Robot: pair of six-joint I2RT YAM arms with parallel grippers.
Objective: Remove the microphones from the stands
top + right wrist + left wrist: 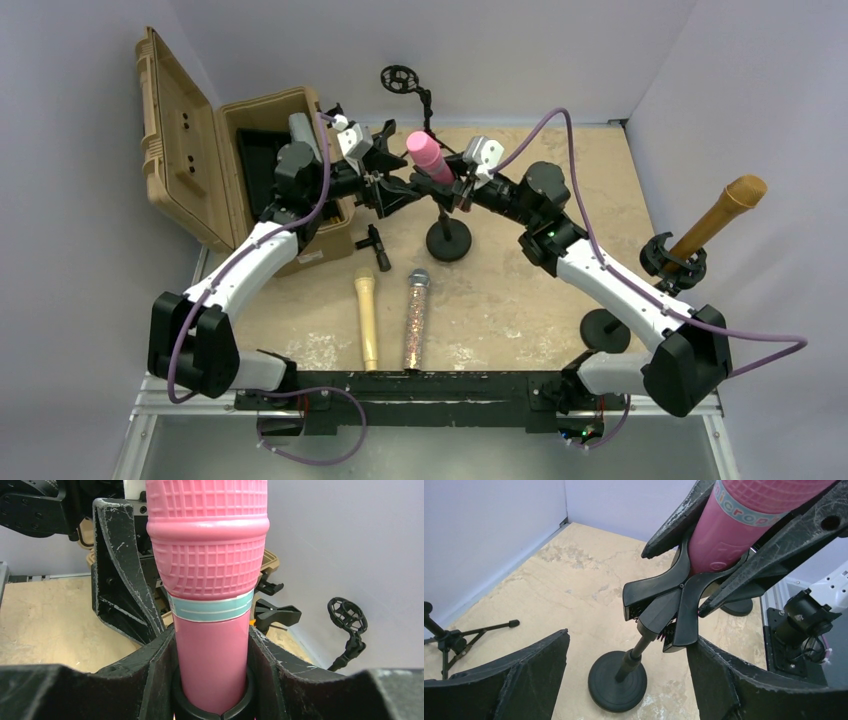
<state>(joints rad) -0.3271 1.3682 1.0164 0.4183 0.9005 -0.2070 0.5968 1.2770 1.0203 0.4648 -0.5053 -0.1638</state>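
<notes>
My right gripper (pixel 211 672), at the bottom of the frame, clamps the pink microphone (pixel 210 550) standing mid-frame in the stand's clip (pixel 671 607), while my left gripper (pixel 626 640) gapes wide just beside it.

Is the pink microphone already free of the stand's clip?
No, the left wrist view shows the pink microphone seated in the black clip.

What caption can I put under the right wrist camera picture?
Right gripper pinches the pink microphone just above its black clip.
</notes>
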